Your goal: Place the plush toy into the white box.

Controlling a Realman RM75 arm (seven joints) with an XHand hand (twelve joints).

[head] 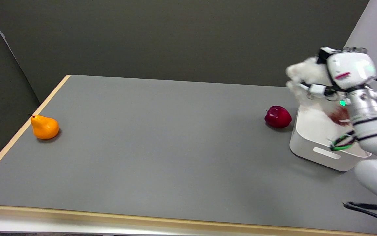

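Note:
My right hand (342,73) is raised above the far end of the white box (309,144) at the table's right side. It grips a white plush toy (304,73), which bulges out to the left of the hand and looks blurred. The toy hangs in the air over the box's far rim, clear of the table. A dark red patch (339,116) shows inside the box; I cannot tell what it is. The forearm hides the box's right part.
A red apple (278,116) lies just left of the box, close to its wall. An orange pear (44,127) sits near the table's left edge. The grey tabletop (162,141) stretches between them. Black cables (368,209) trail at the lower right.

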